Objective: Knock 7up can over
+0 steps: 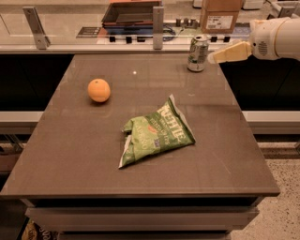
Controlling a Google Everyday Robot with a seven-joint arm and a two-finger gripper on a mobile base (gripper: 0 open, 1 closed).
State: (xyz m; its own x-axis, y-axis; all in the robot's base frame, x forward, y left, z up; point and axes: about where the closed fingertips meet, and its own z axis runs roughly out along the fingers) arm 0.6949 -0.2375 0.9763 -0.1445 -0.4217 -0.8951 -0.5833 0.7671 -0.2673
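The 7up can (198, 53), silver-white with green markings, stands upright near the far right corner of the brown table (84, 154). My gripper (215, 57) comes in from the right, its cream fingertip just right of the can, close to it or touching it. The white arm (276, 37) extends off the right edge.
An orange (99, 90) sits at the table's left. A crinkled green chip bag (157, 136) lies in the middle. Behind the table runs a counter with metal posts (158, 27), a dark tray (133, 13) and a cardboard box (221, 15).
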